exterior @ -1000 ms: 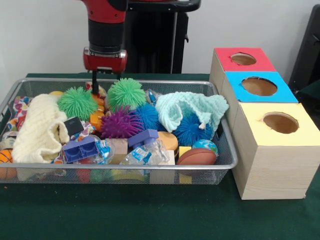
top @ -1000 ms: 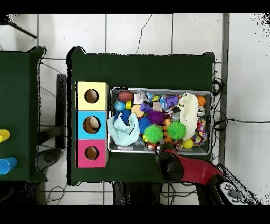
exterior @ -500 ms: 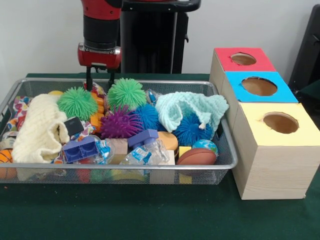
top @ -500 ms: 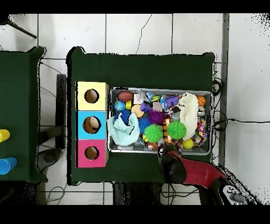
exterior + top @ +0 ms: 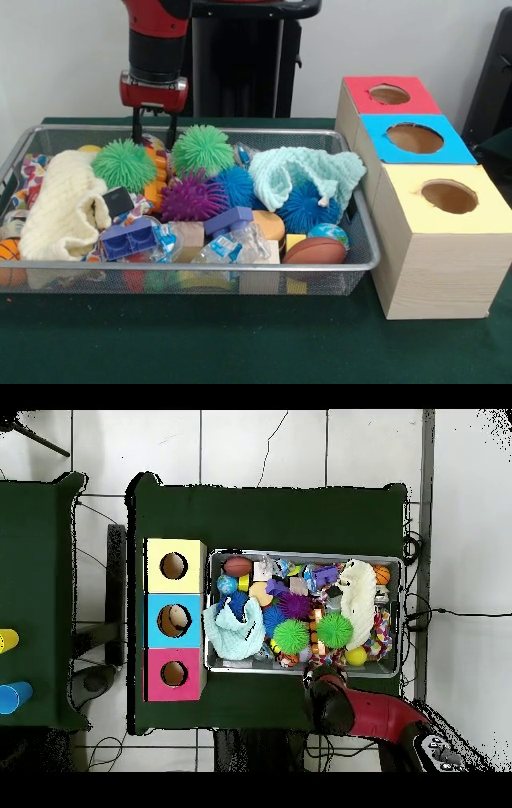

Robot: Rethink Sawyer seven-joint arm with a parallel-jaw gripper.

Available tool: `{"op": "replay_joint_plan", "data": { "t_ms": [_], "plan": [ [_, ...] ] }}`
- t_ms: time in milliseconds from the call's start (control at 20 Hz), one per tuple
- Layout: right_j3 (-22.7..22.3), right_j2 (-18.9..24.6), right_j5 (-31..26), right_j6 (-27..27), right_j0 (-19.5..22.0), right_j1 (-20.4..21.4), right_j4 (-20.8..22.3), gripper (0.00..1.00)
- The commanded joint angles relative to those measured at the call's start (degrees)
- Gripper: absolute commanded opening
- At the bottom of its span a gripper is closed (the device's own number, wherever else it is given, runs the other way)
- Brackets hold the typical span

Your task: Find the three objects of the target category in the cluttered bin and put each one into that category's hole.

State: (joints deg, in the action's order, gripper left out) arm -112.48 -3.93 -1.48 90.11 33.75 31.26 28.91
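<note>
My gripper [image 5: 154, 138] hangs just above the back rim of the wire bin [image 5: 200, 272], behind the gap between two green spiky balls [image 5: 124, 164] [image 5: 202, 148]. Its fingers [image 5: 138, 128] stand apart with nothing between them, so it is open. A purple spiky ball [image 5: 192, 198] and two blue ones [image 5: 236, 186] [image 5: 308, 206] lie mid-bin. In the overhead view the arm's head [image 5: 328, 699] covers the gripper at the bin's lower edge [image 5: 300, 672]. Three boxes with holes stand beside the bin: red [image 5: 390, 94], blue [image 5: 414, 138], yellow [image 5: 448, 196].
A cream cloth [image 5: 64, 204] and a mint cloth [image 5: 308, 172] drape over the clutter. At the front lie a football [image 5: 318, 250], a globe ball [image 5: 328, 233], plastic bottles [image 5: 228, 244] and blue and purple blocks [image 5: 128, 238]. Something pale shows inside the blue box's hole [image 5: 177, 619].
The gripper has shifted slightly left in the front view. It carries nothing. The bin's contents look the same.
</note>
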Motion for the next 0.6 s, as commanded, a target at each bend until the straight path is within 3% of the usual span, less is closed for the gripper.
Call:
{"op": "replay_joint_plan", "data": {
  "t_ms": [50, 600],
  "plan": [
    [4.9, -1.6, -3.4, 4.2, -0.9, -7.6, 2.6, 1.0],
    [7.9, -2.8, -2.1, 4.3, -2.4, -12.0, 2.6, 1.0]
  ]
}}
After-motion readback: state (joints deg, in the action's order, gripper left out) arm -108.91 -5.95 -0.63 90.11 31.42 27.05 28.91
